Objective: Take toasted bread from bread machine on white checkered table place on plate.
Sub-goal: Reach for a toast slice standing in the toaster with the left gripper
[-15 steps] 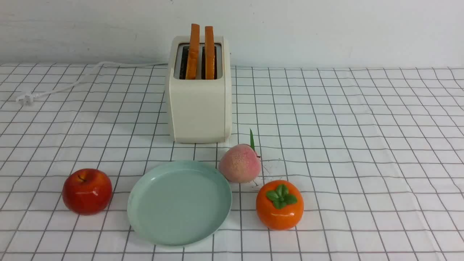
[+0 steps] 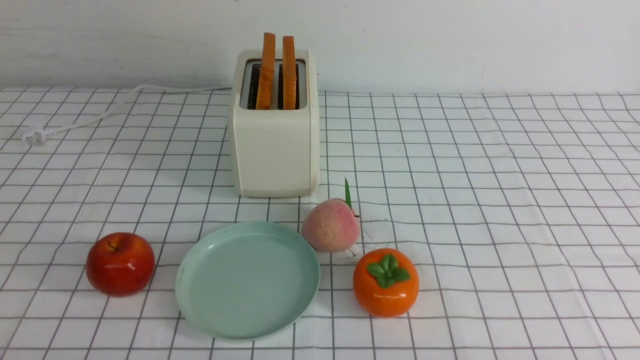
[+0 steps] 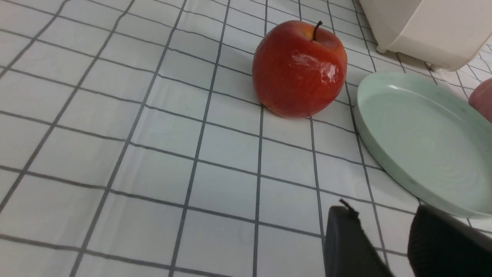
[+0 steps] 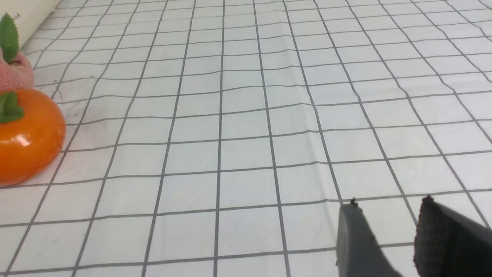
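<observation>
Two slices of toasted bread [image 2: 277, 70] stand upright in the slots of the cream bread machine [image 2: 275, 145] at the back of the white checkered table [image 2: 500, 200]. The mint-green plate [image 2: 247, 280] lies bare in front of it. Neither arm shows in the front view. In the left wrist view my left gripper [image 3: 384, 213] hovers open over the cloth beside the plate [image 3: 423, 142], holding nothing. My right gripper [image 4: 388, 206] is open too, above bare cloth to the right of the fruits.
A red apple [image 2: 120, 263] sits left of the plate. A peach [image 2: 331, 225] touches the plate's far right rim, and an orange persimmon [image 2: 385, 282] lies right of it. The toaster's white cord [image 2: 100, 115] trails to the back left.
</observation>
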